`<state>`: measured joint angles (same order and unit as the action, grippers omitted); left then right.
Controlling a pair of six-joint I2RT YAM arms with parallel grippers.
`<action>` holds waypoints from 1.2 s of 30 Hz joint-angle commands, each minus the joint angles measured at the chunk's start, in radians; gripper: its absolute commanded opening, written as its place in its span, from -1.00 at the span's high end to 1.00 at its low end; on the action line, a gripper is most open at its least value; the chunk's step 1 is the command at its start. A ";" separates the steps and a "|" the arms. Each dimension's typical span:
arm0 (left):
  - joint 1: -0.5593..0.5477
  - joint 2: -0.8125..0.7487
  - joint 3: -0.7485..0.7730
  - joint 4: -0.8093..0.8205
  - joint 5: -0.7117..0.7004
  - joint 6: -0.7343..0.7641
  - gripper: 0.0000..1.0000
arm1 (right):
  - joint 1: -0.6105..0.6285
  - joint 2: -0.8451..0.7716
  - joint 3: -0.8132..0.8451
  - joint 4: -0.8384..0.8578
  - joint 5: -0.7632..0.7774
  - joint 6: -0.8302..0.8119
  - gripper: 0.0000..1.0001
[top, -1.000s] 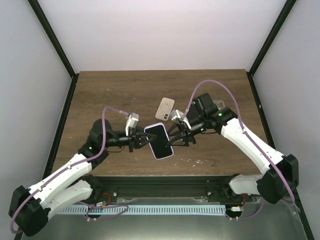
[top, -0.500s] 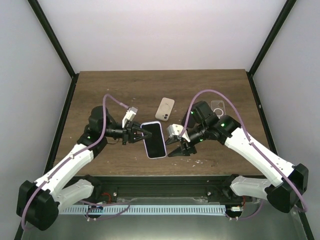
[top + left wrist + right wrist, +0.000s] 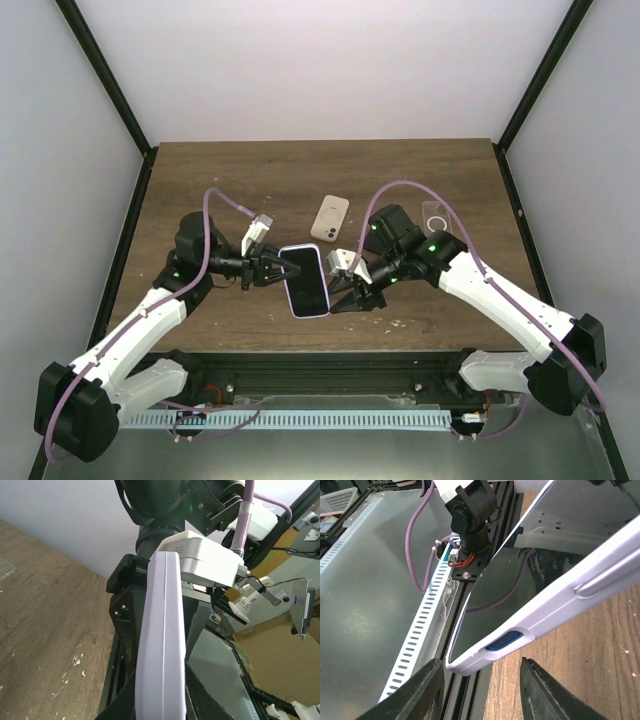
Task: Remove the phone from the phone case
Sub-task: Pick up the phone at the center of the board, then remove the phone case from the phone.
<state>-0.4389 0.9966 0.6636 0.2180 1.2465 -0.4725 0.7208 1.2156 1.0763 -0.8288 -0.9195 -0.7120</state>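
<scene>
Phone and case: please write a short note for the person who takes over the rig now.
Left hand: shut on the phone, at its left edge.
Right hand: open, fingers on either side of the right edge, not gripping.
The phone is in its case, held off the table.
Done: pickup. Left: grip the case and pull the phone out.

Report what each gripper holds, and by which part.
Left gripper clamps the cased phone by the long edge nearest it. Right gripper holds nothing; its jaws stand open by the opposite edge.
</scene>
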 commanded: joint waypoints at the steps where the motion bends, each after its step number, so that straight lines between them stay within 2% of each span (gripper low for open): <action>1: 0.003 -0.013 0.023 0.029 0.031 0.018 1.00 | 0.015 0.014 0.013 0.012 -0.005 0.008 0.17; 7: 0.004 -0.010 0.025 0.026 0.031 0.020 1.00 | 0.022 0.010 0.020 -0.021 -0.031 -0.029 0.19; 11: 0.004 -0.006 0.027 0.025 0.033 0.019 1.00 | 0.027 0.009 0.022 -0.021 -0.021 -0.030 0.32; 17: 0.004 -0.006 0.022 0.024 0.031 0.018 1.00 | 0.028 0.012 0.027 -0.010 -0.009 -0.024 0.40; 22: 0.004 -0.001 0.020 0.028 0.033 0.011 1.00 | 0.029 0.018 0.033 -0.009 -0.003 -0.035 0.55; 28: 0.004 0.008 0.018 0.043 0.038 -0.006 1.00 | 0.031 0.016 0.032 -0.012 0.008 -0.052 0.60; 33: 0.004 0.038 -0.009 0.212 0.079 -0.135 1.00 | 0.036 0.011 0.031 0.002 0.068 -0.072 0.69; 36: 0.005 0.041 -0.011 0.219 0.083 -0.140 1.00 | 0.038 0.013 0.043 0.016 0.121 -0.085 0.75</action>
<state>-0.4351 1.0382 0.6506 0.3080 1.2808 -0.5369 0.7460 1.2293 1.0775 -0.8486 -0.8921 -0.7509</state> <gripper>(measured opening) 0.113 0.143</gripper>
